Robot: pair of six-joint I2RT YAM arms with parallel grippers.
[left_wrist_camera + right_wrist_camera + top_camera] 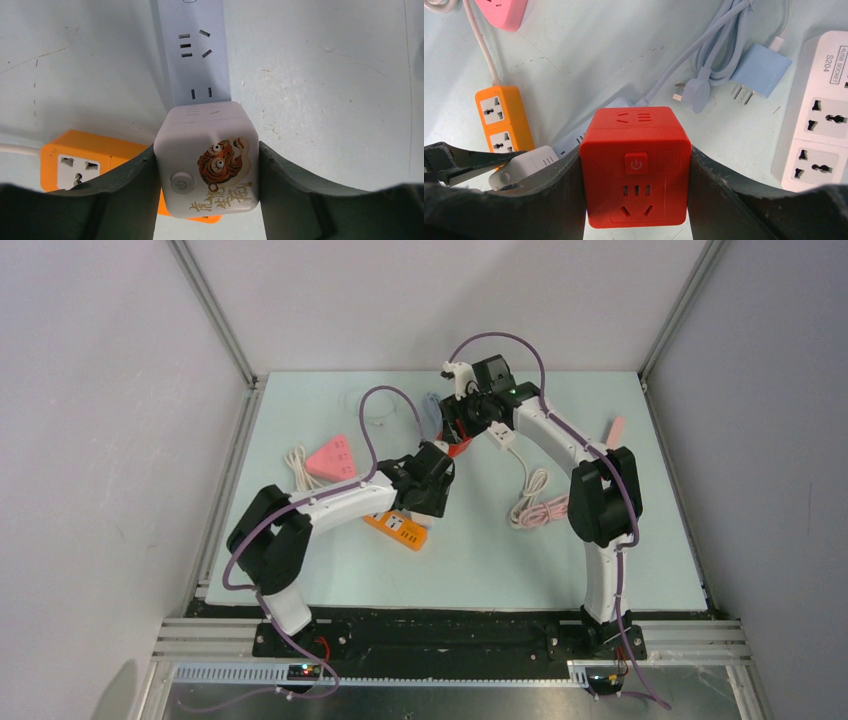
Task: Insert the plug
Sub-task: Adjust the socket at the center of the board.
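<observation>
Left wrist view has the left tool [206, 149] pinching the white tiger cube [207, 172] right over the near end of the pale power strip [192, 50], which runs straight ahead with free sockets just beyond, while the right tool [635, 150] grips a red cube [635, 170] nearby.

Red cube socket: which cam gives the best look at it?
Right wrist. The red cube socket sits centre frame, clamped in the right gripper, with its power button and two socket faces readable. Top external shows only a red sliver below the right wrist. Left wrist doesn't show it at all.
</observation>
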